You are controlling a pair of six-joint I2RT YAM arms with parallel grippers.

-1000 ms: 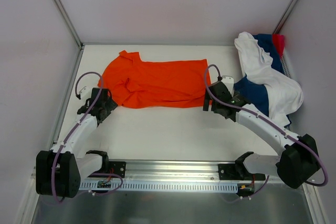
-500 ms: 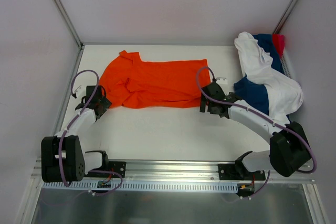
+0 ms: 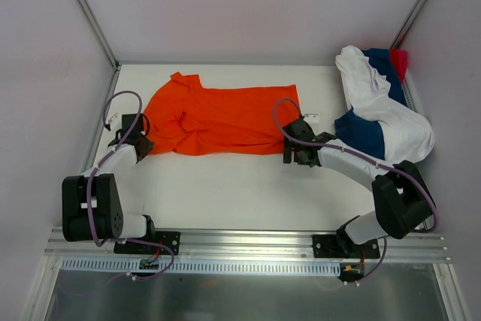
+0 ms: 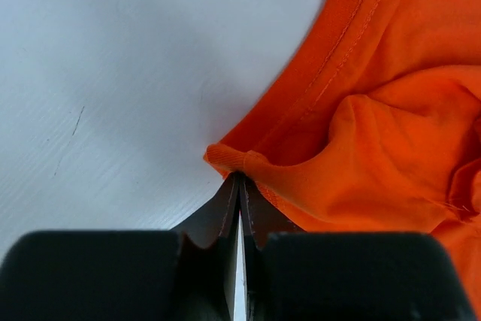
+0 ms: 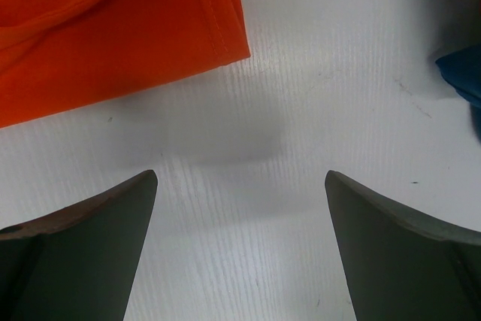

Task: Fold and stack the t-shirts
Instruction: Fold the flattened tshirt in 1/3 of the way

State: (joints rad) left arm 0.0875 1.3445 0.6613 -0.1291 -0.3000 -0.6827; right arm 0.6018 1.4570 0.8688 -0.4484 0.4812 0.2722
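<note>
**Inspector:** Location of the orange shirt (image 3: 218, 118)?

**Assessor:** Spread flat on the table (image 3: 225, 186), left of centre and toward the far side, with some rucking at its left end. The white shirt (image 3: 376, 103), navy shirt (image 3: 361, 129) and red-pink shirt (image 3: 398, 58) are heaped in the far right corner, well apart from the left hand.

**Inspector:** Left hand (image 4: 239, 178)?

**Assessor:** Closed. The wrist view shows a small fold of the orange shirt's near left edge pinched between its fingers. I judge this to be an anchor point for a fold.

**Inspector:** Right hand (image 5: 240, 177)?

**Assessor:** Fingers spread wide, holding nothing. It hangs over bare table just beside the shirt's near right corner and is not touching the cloth. The likely purpose is to take that corner, so that both near corners can be carried over together.

**Inspector:** Changes against the record of a second ago?

**Assessor:** The right hand has moved slightly left, staying near the orange corner. The left hand has drawn slightly left and farther from the base, and its arm has swung outward. The shirt's outline is essentially unchanged. No fold is made yet.
</note>
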